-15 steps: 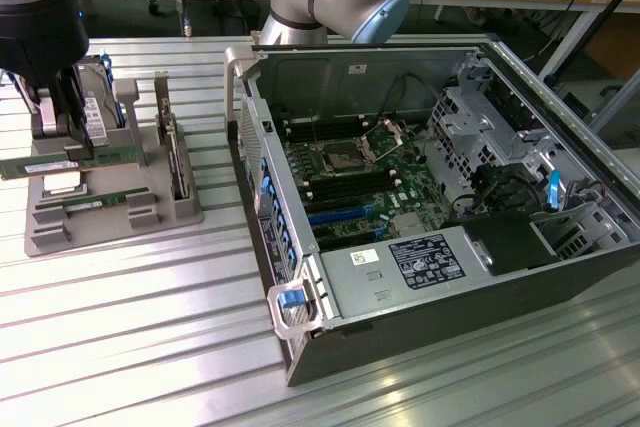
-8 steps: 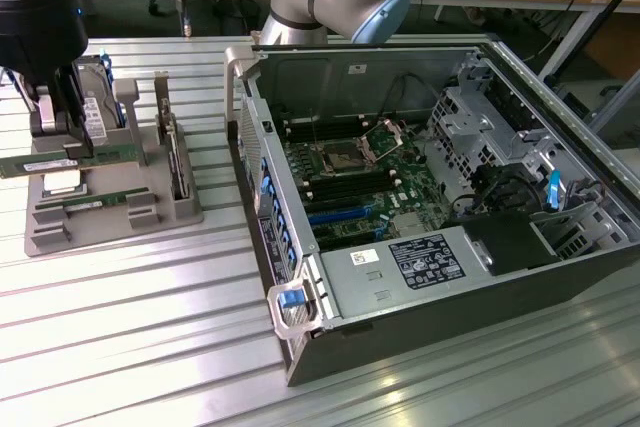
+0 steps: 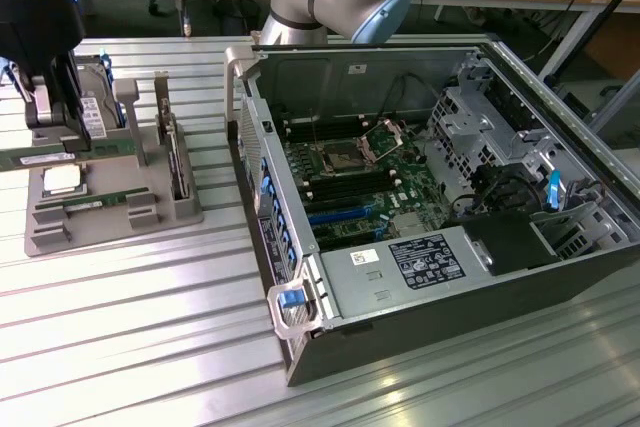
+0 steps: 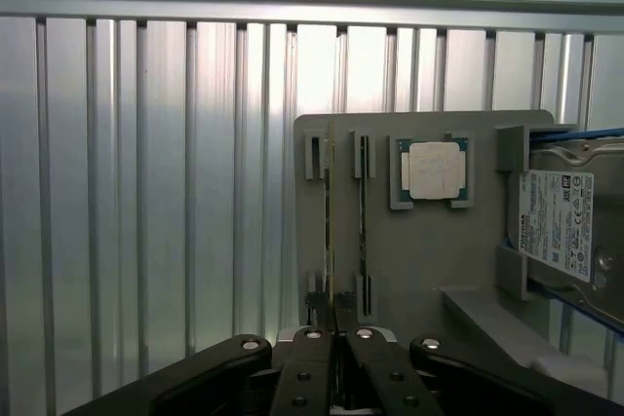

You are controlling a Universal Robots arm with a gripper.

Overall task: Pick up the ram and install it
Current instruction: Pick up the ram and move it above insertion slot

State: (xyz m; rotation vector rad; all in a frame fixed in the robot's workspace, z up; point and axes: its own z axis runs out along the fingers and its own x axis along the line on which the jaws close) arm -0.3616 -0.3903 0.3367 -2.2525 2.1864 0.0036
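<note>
At the exterior view's left, the gripper [image 3: 58,137] pinches the green ram [image 3: 40,159] just above the grey parts tray [image 3: 100,232], apart from the open computer case [image 3: 420,342]. This is the pick-up step; installing likely needs square alignment over a motherboard slot [image 3: 335,190].

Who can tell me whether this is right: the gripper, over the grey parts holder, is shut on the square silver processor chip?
Not right. The gripper is shut on the ram, the thin stick seen edge-on between its fingers in the wrist view. The square silver processor chip lies apart from it in its own recess of the grey parts holder. The rest stands.
</note>
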